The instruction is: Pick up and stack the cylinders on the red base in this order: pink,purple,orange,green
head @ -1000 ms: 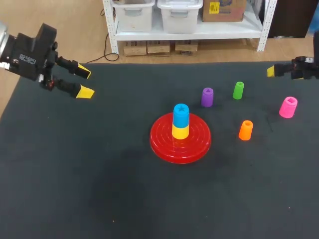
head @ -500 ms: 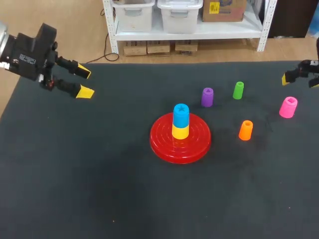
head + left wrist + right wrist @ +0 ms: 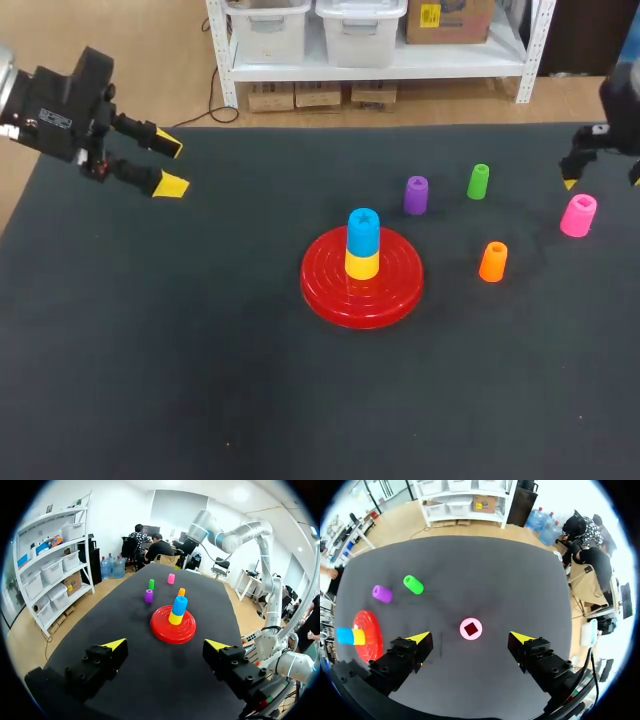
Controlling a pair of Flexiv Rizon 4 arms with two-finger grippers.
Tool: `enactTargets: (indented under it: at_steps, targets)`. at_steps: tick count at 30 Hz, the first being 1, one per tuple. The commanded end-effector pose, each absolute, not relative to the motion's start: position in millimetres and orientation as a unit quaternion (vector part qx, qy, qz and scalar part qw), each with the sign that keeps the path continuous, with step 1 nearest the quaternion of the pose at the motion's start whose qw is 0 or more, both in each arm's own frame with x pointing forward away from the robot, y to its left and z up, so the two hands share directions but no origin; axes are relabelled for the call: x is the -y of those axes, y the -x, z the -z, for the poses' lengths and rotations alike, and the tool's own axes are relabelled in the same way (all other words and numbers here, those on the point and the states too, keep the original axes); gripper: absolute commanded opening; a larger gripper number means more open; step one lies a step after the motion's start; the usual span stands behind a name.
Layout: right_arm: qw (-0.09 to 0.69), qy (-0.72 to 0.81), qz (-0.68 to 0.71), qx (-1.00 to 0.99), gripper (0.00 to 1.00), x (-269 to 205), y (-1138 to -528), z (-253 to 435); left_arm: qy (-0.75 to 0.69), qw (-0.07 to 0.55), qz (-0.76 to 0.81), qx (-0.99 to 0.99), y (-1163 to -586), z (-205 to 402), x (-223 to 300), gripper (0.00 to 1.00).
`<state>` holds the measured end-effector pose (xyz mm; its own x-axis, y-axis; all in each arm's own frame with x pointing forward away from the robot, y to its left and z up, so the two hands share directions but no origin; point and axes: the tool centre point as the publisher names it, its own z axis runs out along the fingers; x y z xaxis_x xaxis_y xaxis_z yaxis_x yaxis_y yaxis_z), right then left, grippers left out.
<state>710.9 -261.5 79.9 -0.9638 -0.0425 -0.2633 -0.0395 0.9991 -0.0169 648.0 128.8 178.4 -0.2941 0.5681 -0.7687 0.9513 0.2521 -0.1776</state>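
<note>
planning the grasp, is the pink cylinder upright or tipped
Upright: the pink cylinder stands on end, its top recess facing up at the right wrist view.

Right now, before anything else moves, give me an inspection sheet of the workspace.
Surface: dark table mat, flat.
Job's things: red base carries a blue cylinder on a yellow cylinder; pink cylinder, purple cylinder, orange cylinder and green cylinder stand loose on the mat, apart from one another.
Clutter: nothing seen.
Grippers: left gripper jaws open, empty, near the table's far left corner; right gripper jaws open, above the pink cylinder, not touching it.
Cables: a black cable on the floor by the shelf, off the mat.
Surroundings: white shelf unit with plastic bins and cardboard boxes beyond the table; water jugs, desks and people in the room.
</note>
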Motion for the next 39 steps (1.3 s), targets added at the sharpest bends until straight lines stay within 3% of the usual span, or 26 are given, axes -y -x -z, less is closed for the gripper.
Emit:
enactTargets:
  at_steps: [1, 18, 39]
  targets:
    - [0.132, 0.008, 0.072, -0.989, 1.00, 257.9, -712.7, -76.9, -0.517, 0.295, 0.327, -0.734, -647.3, -177.5, -129.3, 1.00]
    - [0.078, -0.049, 0.001, -0.996, 1.00, 263.1, -718.8, -55.7, -0.517, 0.295, 0.327, -0.734, -647.3, -177.5, -129.3, 1.00]
    - [0.078, -0.049, 0.001, -0.996, 1.00, 263.1, -718.8, -55.7, -0.517, 0.295, 0.327, -0.734, -647.3, -177.5, -129.3, 1.00]
